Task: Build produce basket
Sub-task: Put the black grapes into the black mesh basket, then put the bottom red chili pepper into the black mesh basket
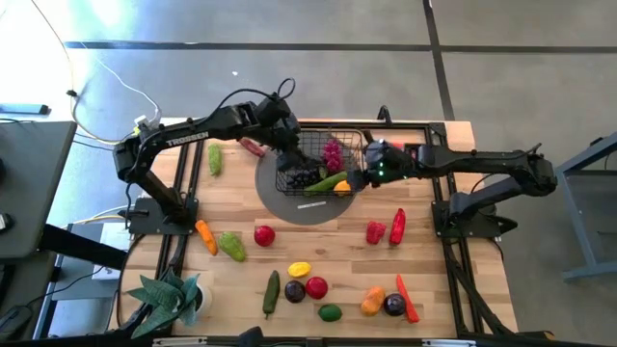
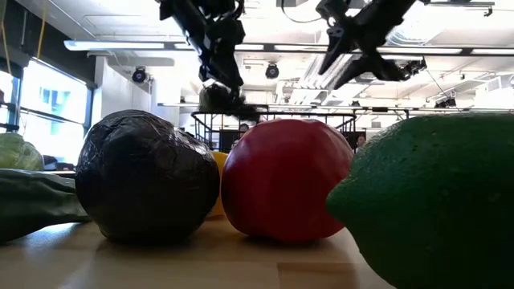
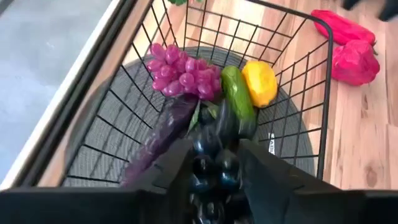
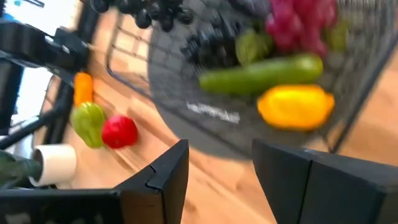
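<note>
The black wire basket (image 1: 323, 162) stands on a round grey mat (image 1: 307, 204) at the table's far middle. In it lie pink grapes (image 3: 183, 74), a green cucumber (image 3: 239, 99), a yellow pepper (image 3: 261, 81) and a purple piece (image 3: 163, 130). My left gripper (image 1: 291, 159) is over the basket's left part, shut on a bunch of dark grapes (image 3: 214, 169). My right gripper (image 1: 361, 179) is open and empty, just outside the basket's right near corner; its fingers (image 4: 166, 174) stand apart over the mat's edge. My left gripper pinches the dark grape bunch (image 3: 216, 163) between its two fingers, coming from above and slanting down into the basket. The bunch fills the gap between the fingers. The right wrist view shows dark grapes (image 4: 146, 11) near the basket's rim; whether they touch the floor I cannot tell.
Loose produce lies on the near half of the table: two red peppers (image 1: 386, 228), a red apple (image 1: 264, 234), a green pepper (image 1: 231, 246), carrots (image 1: 205, 234), a cucumber (image 1: 272, 292), plums, a lime (image 1: 330, 312). A potted plant (image 1: 169, 294) stands at the near left corner.
</note>
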Controlling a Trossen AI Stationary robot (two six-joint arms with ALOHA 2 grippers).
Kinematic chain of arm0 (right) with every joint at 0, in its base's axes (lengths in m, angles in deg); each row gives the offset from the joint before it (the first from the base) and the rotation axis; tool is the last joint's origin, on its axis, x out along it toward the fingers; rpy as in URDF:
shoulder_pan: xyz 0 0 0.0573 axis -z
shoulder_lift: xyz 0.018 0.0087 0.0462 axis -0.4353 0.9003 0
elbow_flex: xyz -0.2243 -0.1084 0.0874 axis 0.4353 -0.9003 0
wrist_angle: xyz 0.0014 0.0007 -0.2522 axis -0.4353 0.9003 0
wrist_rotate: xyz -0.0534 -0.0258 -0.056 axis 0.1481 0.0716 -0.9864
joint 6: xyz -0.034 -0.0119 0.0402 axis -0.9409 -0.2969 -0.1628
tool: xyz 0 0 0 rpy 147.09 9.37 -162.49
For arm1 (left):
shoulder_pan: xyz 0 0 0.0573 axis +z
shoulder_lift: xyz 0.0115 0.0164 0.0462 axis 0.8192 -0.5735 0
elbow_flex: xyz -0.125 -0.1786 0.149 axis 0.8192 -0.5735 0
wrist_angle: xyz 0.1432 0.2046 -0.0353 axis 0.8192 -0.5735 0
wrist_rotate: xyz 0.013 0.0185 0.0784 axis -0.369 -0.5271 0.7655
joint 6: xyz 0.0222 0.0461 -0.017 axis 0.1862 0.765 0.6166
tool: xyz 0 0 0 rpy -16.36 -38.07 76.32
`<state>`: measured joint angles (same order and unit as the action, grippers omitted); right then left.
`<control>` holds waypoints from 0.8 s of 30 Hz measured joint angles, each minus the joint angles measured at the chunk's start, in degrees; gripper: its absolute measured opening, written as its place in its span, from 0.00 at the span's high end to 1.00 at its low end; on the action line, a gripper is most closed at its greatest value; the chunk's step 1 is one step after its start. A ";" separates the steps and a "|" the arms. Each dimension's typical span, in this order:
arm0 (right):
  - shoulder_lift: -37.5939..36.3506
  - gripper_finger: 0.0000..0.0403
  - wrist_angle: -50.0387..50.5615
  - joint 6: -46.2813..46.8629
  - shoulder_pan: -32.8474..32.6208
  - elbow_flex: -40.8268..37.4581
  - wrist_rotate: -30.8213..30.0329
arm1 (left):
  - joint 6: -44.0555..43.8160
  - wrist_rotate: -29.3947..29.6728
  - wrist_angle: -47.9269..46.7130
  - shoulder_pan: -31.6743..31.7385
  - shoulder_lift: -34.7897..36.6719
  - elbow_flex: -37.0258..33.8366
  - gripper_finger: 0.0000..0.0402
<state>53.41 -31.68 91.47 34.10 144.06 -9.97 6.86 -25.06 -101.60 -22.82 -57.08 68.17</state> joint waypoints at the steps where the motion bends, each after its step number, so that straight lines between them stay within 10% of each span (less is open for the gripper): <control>1: 0.00 0.60 1.23 1.51 -1.00 0.00 -0.04 | -0.68 -0.01 0.37 0.00 -0.07 0.00 0.64; 11: 0.00 0.60 14.64 15.14 -11.20 0.00 -1.81 | -4.93 0.05 5.83 0.00 0.04 0.02 0.44; 24: 0.00 0.60 29.02 26.83 -20.16 0.00 -5.57 | -5.39 0.42 4.85 -5.69 1.42 0.02 0.44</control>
<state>53.41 -2.65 118.30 13.94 144.06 -15.54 1.47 -24.64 -96.75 -28.51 -55.66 68.19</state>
